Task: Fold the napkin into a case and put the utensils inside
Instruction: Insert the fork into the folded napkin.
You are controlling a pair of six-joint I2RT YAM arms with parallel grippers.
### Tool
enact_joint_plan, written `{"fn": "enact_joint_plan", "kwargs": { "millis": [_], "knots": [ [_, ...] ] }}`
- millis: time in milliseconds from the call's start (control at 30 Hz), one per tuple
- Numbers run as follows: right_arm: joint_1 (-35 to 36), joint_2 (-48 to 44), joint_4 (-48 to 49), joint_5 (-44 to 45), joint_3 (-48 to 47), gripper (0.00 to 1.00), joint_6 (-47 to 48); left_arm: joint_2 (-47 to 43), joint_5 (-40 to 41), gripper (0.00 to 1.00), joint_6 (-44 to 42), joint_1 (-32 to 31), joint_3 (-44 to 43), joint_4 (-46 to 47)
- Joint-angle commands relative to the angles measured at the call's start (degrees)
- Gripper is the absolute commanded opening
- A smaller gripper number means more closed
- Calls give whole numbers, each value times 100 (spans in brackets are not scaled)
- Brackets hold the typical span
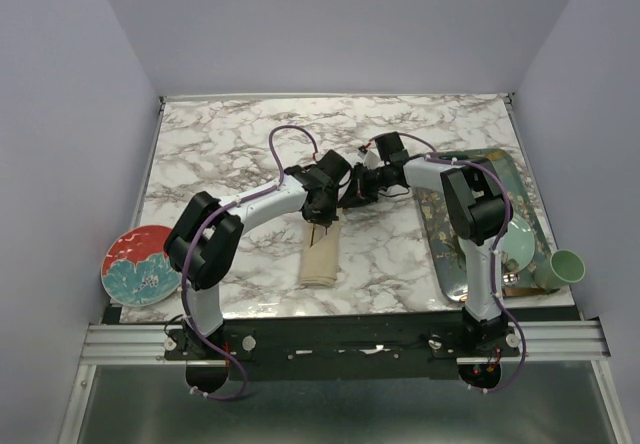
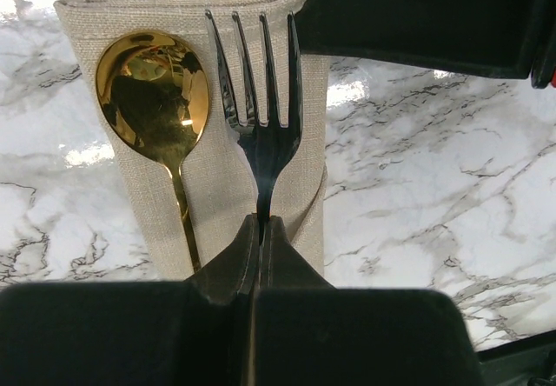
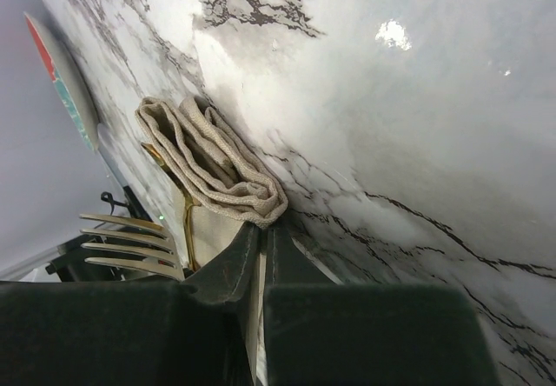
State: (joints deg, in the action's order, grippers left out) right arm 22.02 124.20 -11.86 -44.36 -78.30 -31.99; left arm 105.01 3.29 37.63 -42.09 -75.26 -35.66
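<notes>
The beige napkin [image 1: 320, 259] lies folded into a narrow case at the table's middle. In the left wrist view the gold spoon [image 2: 152, 90] rests on the cloth [image 2: 221, 177]. Beside it is the fork [image 2: 265, 134], tines pointing away, its handle pinched in my shut left gripper [image 2: 261, 222]. My right gripper [image 3: 265, 228] is shut on the bunched upper folds of the napkin [image 3: 213, 156] at their edge. The edge of the spoon's bowl [image 3: 187, 216] shows beneath those folds, and the fork's tines [image 3: 130, 242] show at the left. Both grippers [image 1: 322, 214] [image 1: 352, 196] meet over the case's far end.
A red plate with a blue flower [image 1: 140, 264] sits at the near left edge. On the right, a patterned tray [image 1: 455, 264] holds a pale green plate [image 1: 515, 239], and a green cup [image 1: 563, 267] stands beside it. Purple walls enclose the table.
</notes>
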Motion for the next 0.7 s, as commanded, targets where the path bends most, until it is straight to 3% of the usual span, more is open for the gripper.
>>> {"fn": "enact_joint_plan", "kwargs": {
  "millis": [0,433,600,667],
  "knots": [
    [-22,87,166,296,96,8,17,-113,-197,0,69,-54,100,-143],
    [-22,16,193,340,140,7,35,116,-329,3,69,-54,91,-248],
    [-22,-63,193,358,175,7,96,177,-329,12,69,-54,65,-328],
    [-22,-98,201,358,184,7,96,169,-329,22,35,-54,21,-363]
  ]
}}
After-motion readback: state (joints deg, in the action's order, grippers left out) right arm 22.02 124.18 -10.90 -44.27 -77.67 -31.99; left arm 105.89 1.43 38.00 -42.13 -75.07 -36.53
